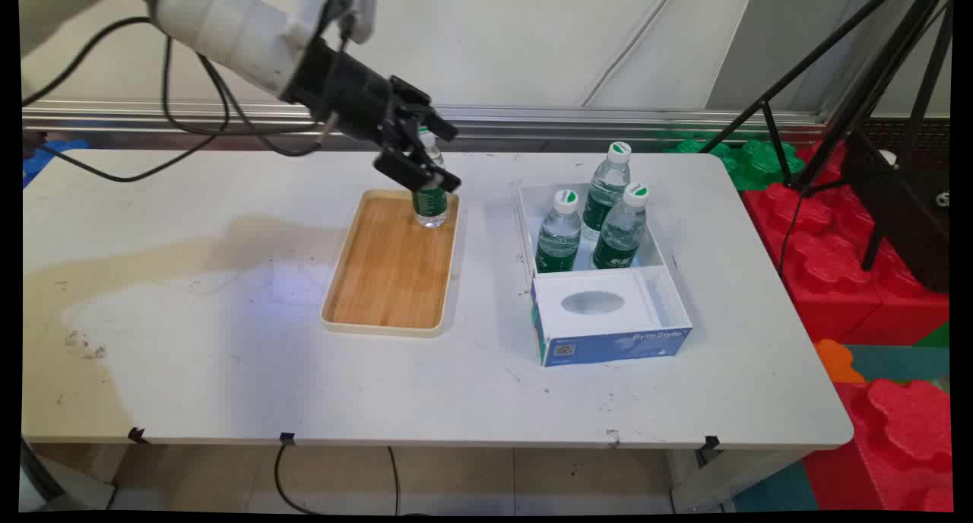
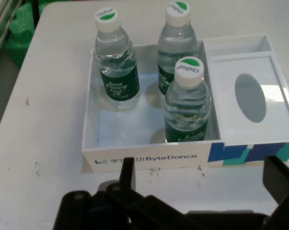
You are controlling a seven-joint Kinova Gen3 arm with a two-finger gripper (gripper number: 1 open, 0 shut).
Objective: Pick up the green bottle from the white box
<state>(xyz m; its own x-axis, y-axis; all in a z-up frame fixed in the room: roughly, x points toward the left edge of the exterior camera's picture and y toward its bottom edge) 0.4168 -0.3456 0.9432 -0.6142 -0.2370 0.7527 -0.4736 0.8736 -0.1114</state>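
A small water bottle (image 1: pixel 430 200) with a green label stands upright in the far right corner of a wooden tray (image 1: pixel 388 272). My gripper (image 1: pixel 445 156) hangs over the bottle's neck, tilted down to the right, open. In the hand view the gripper (image 2: pixel 203 168) has its fingers (image 2: pixel 127 171) wide apart with nothing between them, and that bottle is out of sight. The hand view faces a white and blue box (image 2: pixel 144 159) holding three upright bottles (image 2: pixel 187 103). In the main view this box (image 1: pixel 608 346) stands right of the tray, its bottles (image 1: pixel 559 234) in the far half.
The near half of the box has a white insert with an oval hole (image 1: pixel 593 303). Red foam blocks (image 1: pixel 859 280) and green foam blocks (image 1: pixel 752 162) lie beyond the table's right edge, beside a black tripod (image 1: pixel 874 128). Black cables (image 1: pixel 167 128) hang from the arm over the table's far left.
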